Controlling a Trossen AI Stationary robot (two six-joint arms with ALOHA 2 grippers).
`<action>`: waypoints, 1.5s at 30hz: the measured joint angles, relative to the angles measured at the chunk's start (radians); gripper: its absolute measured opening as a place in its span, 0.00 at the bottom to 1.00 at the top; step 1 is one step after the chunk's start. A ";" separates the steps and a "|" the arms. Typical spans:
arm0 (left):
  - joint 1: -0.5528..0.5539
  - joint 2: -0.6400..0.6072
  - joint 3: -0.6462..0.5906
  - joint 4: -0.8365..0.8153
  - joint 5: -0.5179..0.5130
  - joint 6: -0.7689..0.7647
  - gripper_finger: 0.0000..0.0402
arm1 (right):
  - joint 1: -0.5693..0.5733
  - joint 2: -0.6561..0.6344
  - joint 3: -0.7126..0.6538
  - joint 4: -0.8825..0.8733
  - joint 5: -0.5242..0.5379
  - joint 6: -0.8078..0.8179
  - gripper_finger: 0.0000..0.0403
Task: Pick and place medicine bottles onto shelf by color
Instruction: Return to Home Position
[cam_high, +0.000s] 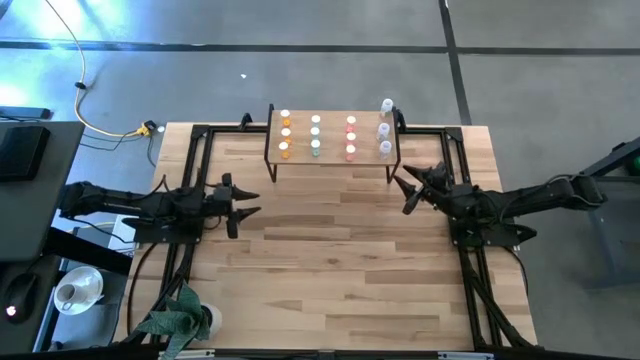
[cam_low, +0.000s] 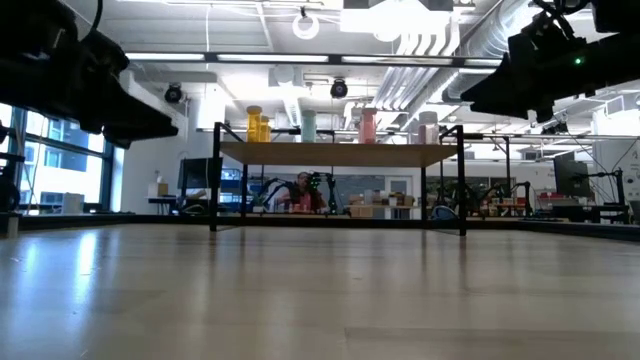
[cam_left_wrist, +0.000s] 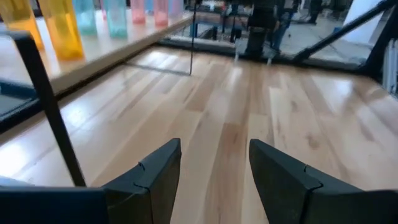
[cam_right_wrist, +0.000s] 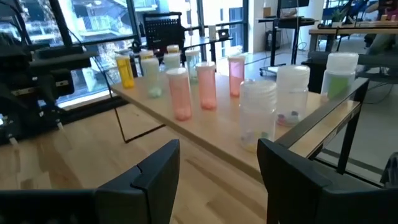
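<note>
**Left gripper** (cam_high: 250, 202): held over the left part of the tabletop (cam_high: 330, 260), well short of the shelf. Its fingers (cam_left_wrist: 152, 180) are set apart, with nothing between them.

**Shelf** (cam_high: 333, 140): set at the far middle of the tabletop. Four columns of three are carried, in this order: orange bottles (cam_high: 285, 132), green bottles (cam_high: 316, 134), pink bottles (cam_high: 351, 137), clear bottles (cam_high: 384, 128).

**Right gripper** (cam_high: 403, 195): held near the shelf's near right leg. The fingers are spread and nothing is gripped.

**Progress:** every bottle in view is grouped by colour on the shelf, and none is seen on the tabletop. The sorting is judged finished. Only the withdrawal of both arms to rest is judged outstanding.

**Views compared:** the count and the column order are given most clearly by the high view. That the bottles stand upright is shown from the low view, where a person (cam_low: 303, 190) is also framed beneath the shelf, in the room beyond. The translucency of the clear bottles is shown best by the right wrist view. In the left wrist view orange, green, pink and clear bottles are caught.
</note>
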 joint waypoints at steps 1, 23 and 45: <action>0.006 0.001 -0.001 -0.011 0.002 0.000 0.45 | 0.001 0.000 0.000 -0.011 0.000 0.001 0.51; 0.016 0.000 0.000 0.152 -0.042 0.288 0.45 | 0.003 -0.033 -0.119 0.207 -0.138 -0.023 0.51; 0.016 0.000 0.001 0.148 -0.014 0.201 0.45 | 0.003 -0.494 -0.119 -0.236 -0.147 -0.011 0.51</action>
